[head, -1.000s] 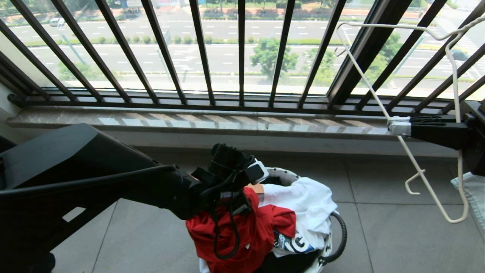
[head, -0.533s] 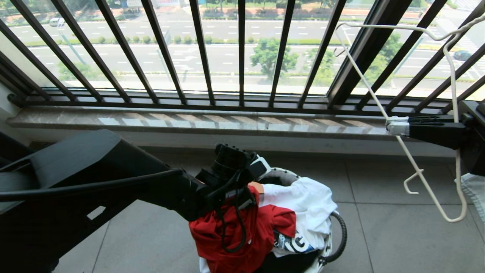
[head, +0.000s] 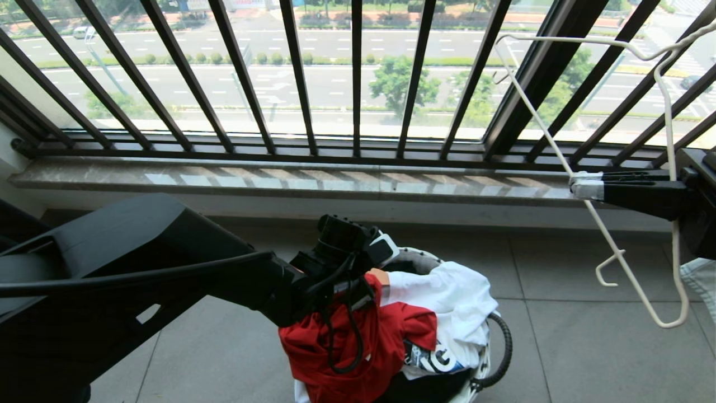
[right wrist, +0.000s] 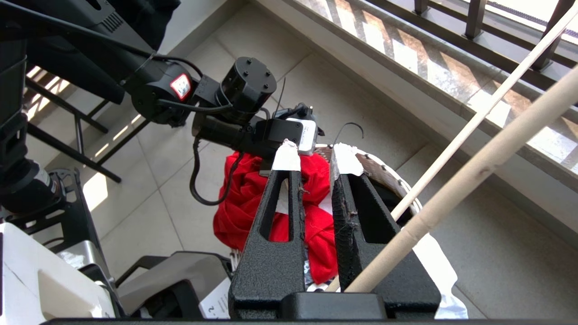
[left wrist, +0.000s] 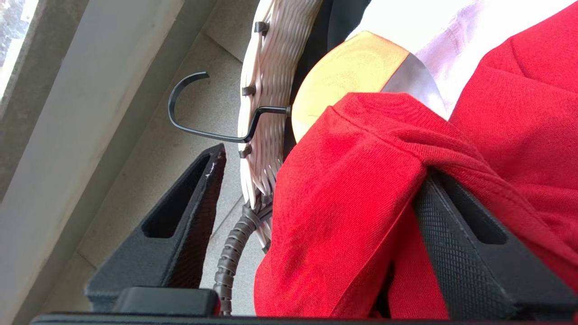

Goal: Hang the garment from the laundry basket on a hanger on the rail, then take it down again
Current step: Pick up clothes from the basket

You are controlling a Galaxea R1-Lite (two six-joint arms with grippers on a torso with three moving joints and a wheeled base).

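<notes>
Down in the small round white wire-mesh laundry basket [head: 492, 336], left gripper [left wrist: 311, 212] with jaws spread either side of a fold of the red short-sleeved T-shirt [head: 347, 347] — cloth draped over one black finger [left wrist: 465, 253], apparently placed to pinch and lift. Off to the right, right gripper [head: 587, 187] pressed shut on the thin white wire hanger [head: 621, 263], held clear and ready. Crowding the red cloth: a white garment [head: 453, 296], a wooden hanger [left wrist: 352, 72] and a black looped handle [head: 503, 347] — likely snags.

Left hand [left wrist: 311, 216] spread wide over the laundry basket [left wrist: 271, 90]. Red garment [left wrist: 352, 203] bunched between the fingers [left wrist: 185, 221], draped over one of them. Beyond the fingertips, white garment [left wrist: 451, 31] and basket's black looped handle [left wrist: 198, 117].
</notes>
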